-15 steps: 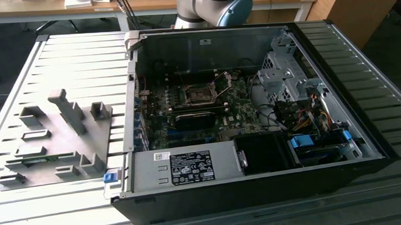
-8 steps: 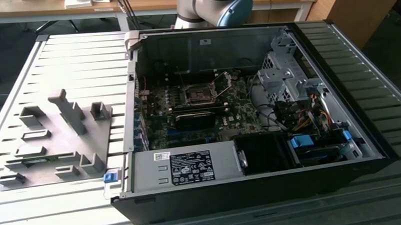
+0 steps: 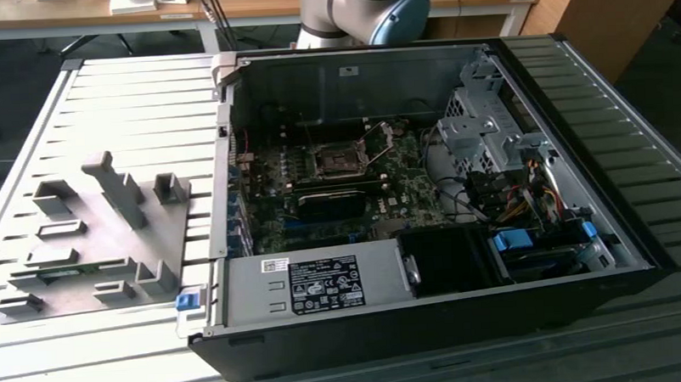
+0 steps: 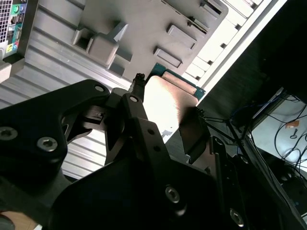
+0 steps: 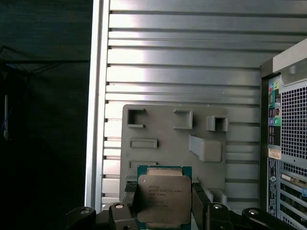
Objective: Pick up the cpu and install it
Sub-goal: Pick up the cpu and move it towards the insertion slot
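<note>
The cpu (image 5: 163,199), a flat square chip with a silvery metal top and a thin green rim, sits between my gripper's (image 5: 164,203) two dark fingers (image 5: 130,194), which are shut on its opposite edges. The second wrist view shows the same hold, with the cpu (image 4: 169,103) between the gripper's (image 4: 168,99) fingertips. It hangs well above the grey fixture plate (image 5: 163,129). In the exterior view the dark square socket (image 3: 339,161) lies on the motherboard inside the open computer case (image 3: 436,323).
The grey fixture plate (image 3: 93,242) with raised blocks lies on the slatted metal table (image 3: 122,97), to the exterior view's left of the case. The arm's base (image 3: 363,12) stands behind the case. Drive cages and cables (image 3: 510,177) fill the case's right part.
</note>
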Action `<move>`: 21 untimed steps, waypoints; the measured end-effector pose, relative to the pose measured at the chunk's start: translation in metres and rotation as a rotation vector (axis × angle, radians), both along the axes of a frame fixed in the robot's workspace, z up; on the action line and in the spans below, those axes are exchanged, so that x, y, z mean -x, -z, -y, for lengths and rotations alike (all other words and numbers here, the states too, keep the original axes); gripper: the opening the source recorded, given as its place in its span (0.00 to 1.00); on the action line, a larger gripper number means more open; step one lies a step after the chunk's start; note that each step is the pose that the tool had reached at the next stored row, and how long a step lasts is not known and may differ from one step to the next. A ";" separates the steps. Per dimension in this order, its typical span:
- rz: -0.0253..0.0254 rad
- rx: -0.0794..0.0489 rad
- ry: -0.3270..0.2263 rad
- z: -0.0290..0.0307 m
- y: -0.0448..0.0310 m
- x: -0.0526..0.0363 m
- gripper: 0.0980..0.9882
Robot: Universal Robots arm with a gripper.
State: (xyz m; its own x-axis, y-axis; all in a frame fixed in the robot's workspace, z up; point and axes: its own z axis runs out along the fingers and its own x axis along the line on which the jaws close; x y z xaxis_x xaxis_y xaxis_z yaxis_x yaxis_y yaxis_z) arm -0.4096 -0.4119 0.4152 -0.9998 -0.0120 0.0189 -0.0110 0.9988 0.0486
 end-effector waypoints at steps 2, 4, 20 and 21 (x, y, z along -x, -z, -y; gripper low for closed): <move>0.0000 0.000 0.000 -0.0001 0.0000 -0.0021 0.50; 0.0000 0.000 0.000 -0.0002 0.0000 -0.0037 0.50; 0.0000 0.000 0.000 -0.0006 0.0000 -0.0151 0.50; 0.0000 0.000 0.000 -0.0006 0.0000 -0.0158 0.50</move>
